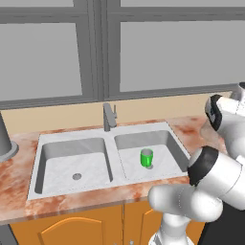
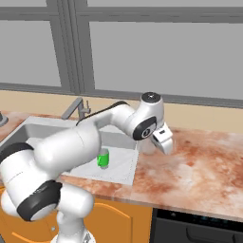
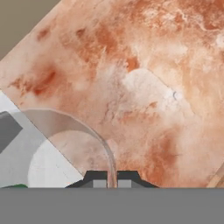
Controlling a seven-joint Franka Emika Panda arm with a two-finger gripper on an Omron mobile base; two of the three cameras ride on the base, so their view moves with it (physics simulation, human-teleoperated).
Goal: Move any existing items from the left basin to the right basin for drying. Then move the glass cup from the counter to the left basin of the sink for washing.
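Note:
The glass cup [image 3: 65,144] is a translucent tumbler, and its thin wall runs up between my fingertips. My gripper [image 3: 107,183] is shut on that wall. In the right base view my hand [image 2: 163,138] holds the faint cup [image 2: 145,145] at the counter [image 2: 199,166] edge, just right of the right basin [image 2: 124,167]. The green mug [image 1: 146,158] stands upright in the right basin [image 1: 165,143]; it also shows as mug [image 2: 103,159]. The left basin [image 1: 62,167] holds nothing but its drain.
A grey faucet [image 1: 109,117] rises behind the divider between the basins. A tall grey canister [image 1: 5,143] stands on the counter at far left. Windows and a beige wall back the sink. Orange cabinet doors [image 1: 72,229] sit below.

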